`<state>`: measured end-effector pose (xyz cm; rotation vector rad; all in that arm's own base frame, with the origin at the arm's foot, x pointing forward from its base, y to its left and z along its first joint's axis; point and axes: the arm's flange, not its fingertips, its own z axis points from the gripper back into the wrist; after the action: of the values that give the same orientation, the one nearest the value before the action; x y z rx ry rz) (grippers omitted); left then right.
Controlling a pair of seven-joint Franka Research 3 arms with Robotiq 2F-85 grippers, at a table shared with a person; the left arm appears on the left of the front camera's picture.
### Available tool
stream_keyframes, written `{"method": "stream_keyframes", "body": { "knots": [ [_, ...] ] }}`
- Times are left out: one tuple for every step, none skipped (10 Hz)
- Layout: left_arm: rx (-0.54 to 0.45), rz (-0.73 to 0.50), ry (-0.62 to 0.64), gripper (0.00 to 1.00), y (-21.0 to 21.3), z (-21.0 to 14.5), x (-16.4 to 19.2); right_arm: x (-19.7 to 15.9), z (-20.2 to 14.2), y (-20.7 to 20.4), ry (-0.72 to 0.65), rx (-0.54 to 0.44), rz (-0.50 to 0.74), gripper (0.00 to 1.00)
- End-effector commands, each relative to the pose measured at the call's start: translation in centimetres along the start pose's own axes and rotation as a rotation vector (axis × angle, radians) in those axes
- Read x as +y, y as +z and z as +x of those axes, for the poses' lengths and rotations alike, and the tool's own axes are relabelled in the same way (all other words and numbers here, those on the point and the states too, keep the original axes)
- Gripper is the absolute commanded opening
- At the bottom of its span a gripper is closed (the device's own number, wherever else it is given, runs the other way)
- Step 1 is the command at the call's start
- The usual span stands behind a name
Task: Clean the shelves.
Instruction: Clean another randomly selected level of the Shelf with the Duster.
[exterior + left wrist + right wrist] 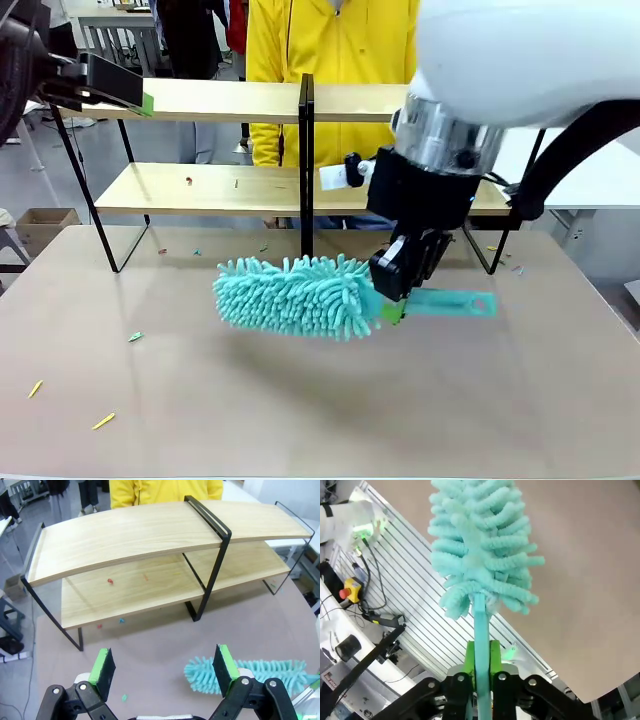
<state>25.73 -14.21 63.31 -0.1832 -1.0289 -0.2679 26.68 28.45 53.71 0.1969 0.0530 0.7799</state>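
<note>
Gripping the teal duster [295, 295] by its flat handle, right pincer [393, 305] is clamped tight, holding it over the counter [300, 420] in front of the shelves [240, 188]. Left pincer [164, 667] gapes wide, empty. Small coloured scraps [110, 581] lie on the lower board.

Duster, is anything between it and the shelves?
Nothing visible. The right gripper holds the duster over the table, just in front of the shelves. The shelves' own black upright splits the boards in the middle.
</note>
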Motion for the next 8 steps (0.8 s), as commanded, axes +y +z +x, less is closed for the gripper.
{"method": "stream_keyframes", "body": {
  "knots": [
    [-0.002, 0.005, 0.001, 1.00, 0.0, 0.1, 0.1, -1.1, -1.7, 2.6, -0.007, -0.021, -0.001, 0.12],
    [-0.002, 0.005, 0.001, 1.00, 0.0, 0.1, 0.1, 0.0, 0.0, 0.0, 0.000, 0.000, 0.000, 0.12],
    [-0.002, 0.005, 0.001, 1.00, 0.0, 0.1, 0.1, 0.5, 2.7, -1.2, -0.092, 0.000, -0.114, 0.12],
    [-0.002, 0.005, 0.001, 1.00, 0.0, 0.1, 0.1, 0.3, 4.5, -2.2, -0.068, -0.073, -0.127, 0.12],
    [-0.002, 0.005, 0.001, 1.00, 0.0, 0.1, 0.1, -0.2, 5.7, -3.0, -0.163, -0.101, -0.185, 0.12],
    [-0.002, 0.005, 0.001, 1.00, 0.0, 0.1, 0.1, -0.5, 7.0, -3.9, -0.204, -0.096, -0.206, 0.12],
    [-0.002, 0.005, 0.001, 1.00, 0.0, 0.1, 0.1, -0.8, 8.4, -4.8, -0.257, -0.107, -0.225, 0.12],
    [-0.002, 0.005, 0.001, 1.00, 0.0, 0.1, 0.1, -1.2, 10.2, -5.8, -0.328, -0.143, -0.232, 0.12]
  ]
}}
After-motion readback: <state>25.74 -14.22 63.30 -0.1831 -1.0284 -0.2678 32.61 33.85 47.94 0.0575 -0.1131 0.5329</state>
